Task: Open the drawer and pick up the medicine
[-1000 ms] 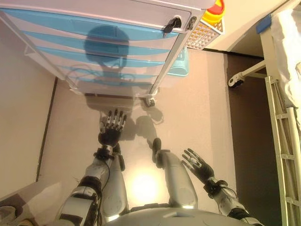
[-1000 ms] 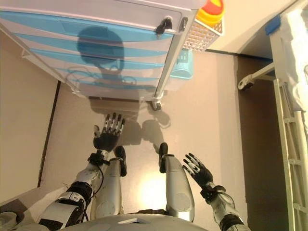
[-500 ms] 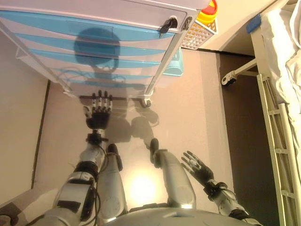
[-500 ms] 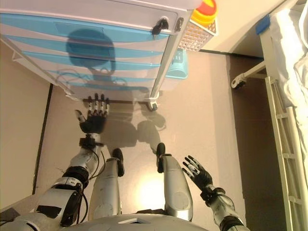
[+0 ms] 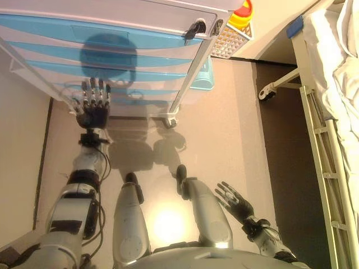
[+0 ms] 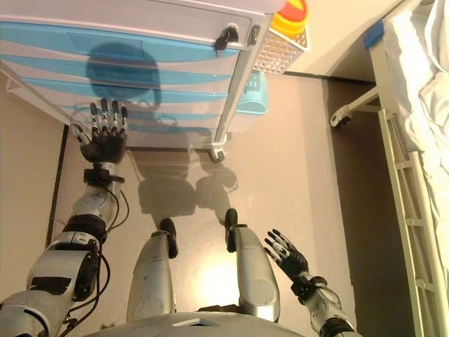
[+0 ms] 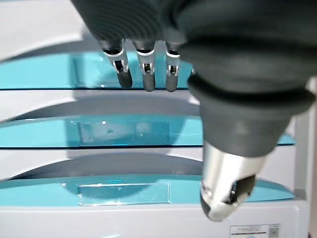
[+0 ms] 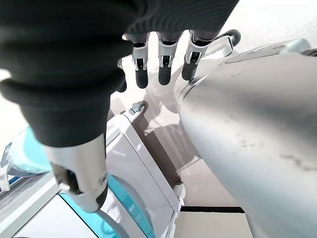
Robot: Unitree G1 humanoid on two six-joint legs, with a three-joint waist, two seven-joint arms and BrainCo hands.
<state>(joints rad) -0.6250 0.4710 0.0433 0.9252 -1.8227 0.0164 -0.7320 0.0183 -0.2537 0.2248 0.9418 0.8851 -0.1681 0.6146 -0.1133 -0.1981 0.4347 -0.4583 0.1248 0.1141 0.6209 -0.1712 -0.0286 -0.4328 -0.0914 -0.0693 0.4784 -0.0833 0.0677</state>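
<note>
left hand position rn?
In both eye views the left hand is raised on the left, fingers straight, in front of the lower blue drawers of the drawer cart, not gripping anything.

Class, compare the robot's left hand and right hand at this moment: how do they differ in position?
The left hand is raised in front of the cabinet's blue drawers; the right hand hangs low beside the robot, far from them. The left arm is stretched forward; the right is drawn back. Both are open and hold nothing.
</note>
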